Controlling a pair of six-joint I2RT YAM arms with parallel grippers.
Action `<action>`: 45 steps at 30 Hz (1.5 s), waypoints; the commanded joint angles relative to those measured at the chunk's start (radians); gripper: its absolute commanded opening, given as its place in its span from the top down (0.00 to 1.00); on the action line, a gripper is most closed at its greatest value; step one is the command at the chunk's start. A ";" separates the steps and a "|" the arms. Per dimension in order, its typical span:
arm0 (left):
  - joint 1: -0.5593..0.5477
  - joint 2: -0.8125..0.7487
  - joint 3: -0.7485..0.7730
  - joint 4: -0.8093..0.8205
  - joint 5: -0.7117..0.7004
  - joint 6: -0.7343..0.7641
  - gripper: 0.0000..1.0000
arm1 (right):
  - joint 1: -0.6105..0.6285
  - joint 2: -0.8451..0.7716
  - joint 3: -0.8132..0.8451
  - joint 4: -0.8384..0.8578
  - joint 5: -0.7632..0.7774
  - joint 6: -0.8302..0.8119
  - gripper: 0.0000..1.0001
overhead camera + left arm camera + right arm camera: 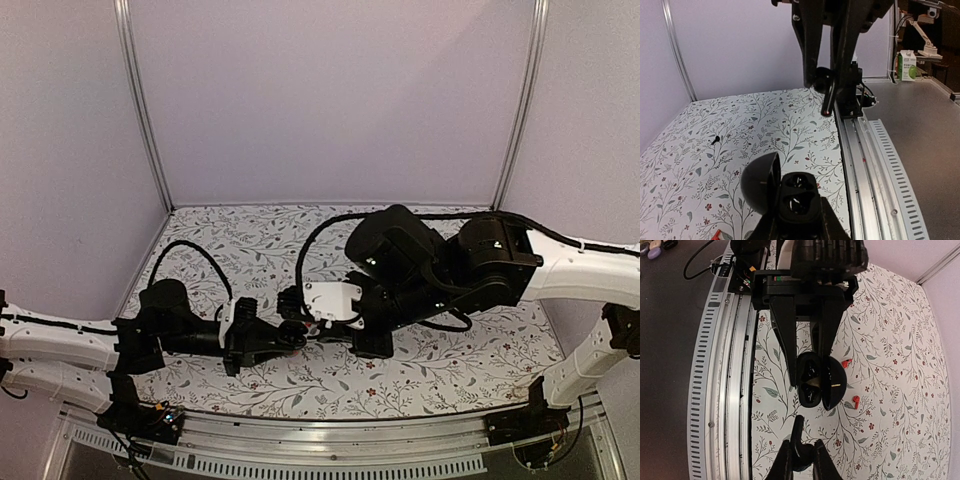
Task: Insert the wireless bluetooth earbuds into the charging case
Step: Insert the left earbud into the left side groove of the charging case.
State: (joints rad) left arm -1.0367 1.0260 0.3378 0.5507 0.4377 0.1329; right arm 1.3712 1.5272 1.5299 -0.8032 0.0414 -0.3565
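My left gripper (797, 220) is shut on the black charging case (796, 197), whose round lid (760, 182) stands open to the left over two hollow sockets. In the right wrist view the charging case (809, 377) sits between the left fingers (785, 335). Just short of it my right gripper (804, 460) is shut on a black earbud (799, 432), stem pointing at the case. From the left wrist, that earbud (826, 95) hangs from the right gripper (824, 82) above and beyond the case. Two red earbuds (846, 362) (856, 401) lie on the mat beside the lid. From above, both grippers (275, 340) (322, 325) meet at mid-table.
A floral mat (300, 240) covers the table, with a metal rail (875, 165) along its near edge. One small black piece (716, 140) lies on the mat farther off. Black cables (200, 255) loop behind the arms. White walls enclose the back and sides.
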 commanded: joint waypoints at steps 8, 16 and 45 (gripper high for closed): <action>-0.016 0.037 0.030 0.074 0.110 -0.052 1.00 | 0.070 0.053 0.058 -0.061 0.185 -0.098 0.96; -0.019 0.082 0.046 0.088 0.156 -0.075 1.00 | 0.118 0.055 0.031 -0.040 0.261 -0.162 0.96; -0.034 0.160 0.079 0.103 0.232 -0.096 1.00 | 0.212 0.105 -0.002 -0.006 0.417 -0.293 0.95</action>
State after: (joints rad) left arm -1.0477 1.1790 0.3923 0.6304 0.6559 0.0254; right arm 1.5711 1.6154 1.5337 -0.8211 0.4377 -0.6369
